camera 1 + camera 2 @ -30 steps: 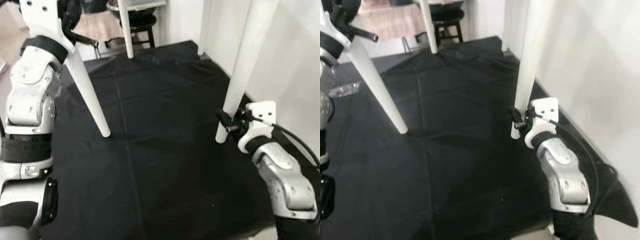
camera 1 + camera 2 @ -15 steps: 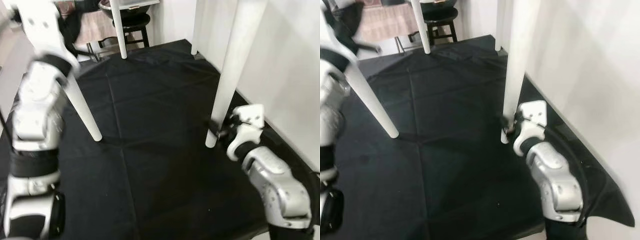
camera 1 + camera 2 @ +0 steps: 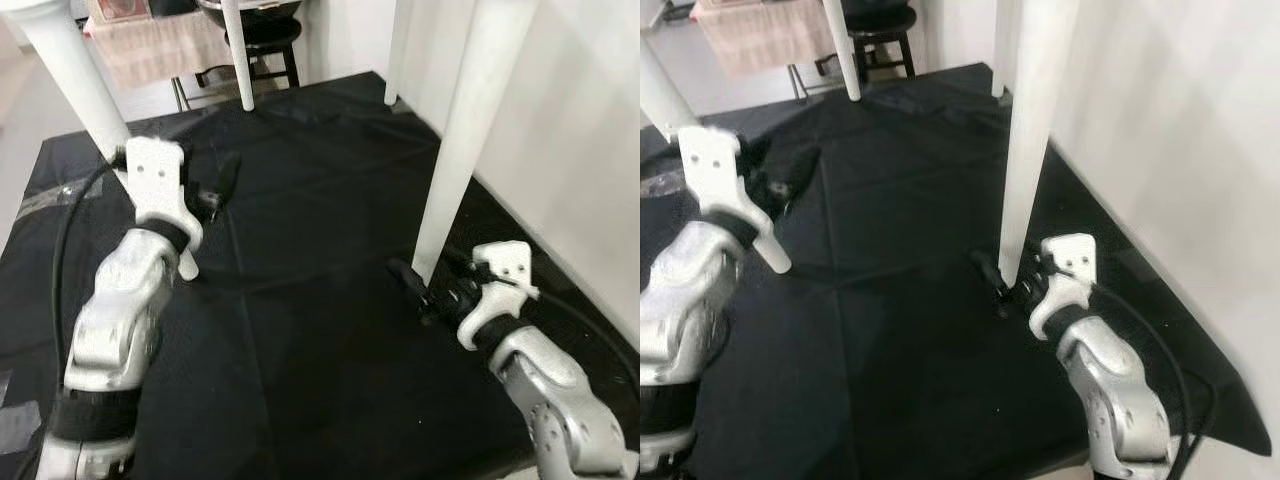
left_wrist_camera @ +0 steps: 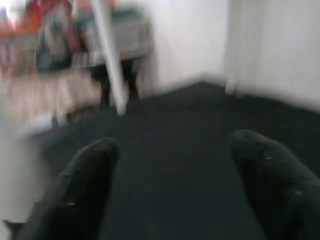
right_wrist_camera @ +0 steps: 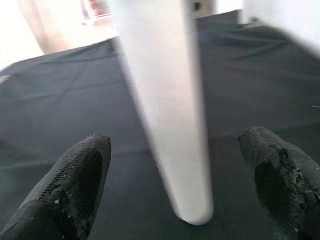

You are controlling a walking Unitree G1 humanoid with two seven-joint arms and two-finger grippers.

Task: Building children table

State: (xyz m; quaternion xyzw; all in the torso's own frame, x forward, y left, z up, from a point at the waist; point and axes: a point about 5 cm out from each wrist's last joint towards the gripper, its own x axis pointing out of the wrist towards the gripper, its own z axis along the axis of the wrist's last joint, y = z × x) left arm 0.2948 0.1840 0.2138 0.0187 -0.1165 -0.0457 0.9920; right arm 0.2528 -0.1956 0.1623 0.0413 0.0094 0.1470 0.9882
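Flanking table leg (image 5: 167, 115), right pincer (image 5: 185, 185) spread

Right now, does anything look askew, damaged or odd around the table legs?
Nothing stands out. The four white round table legs, near right and near left included, rest on the creased black floor cloth. Right tool open around its leg.

No readable text, labels or numbers anywhere.
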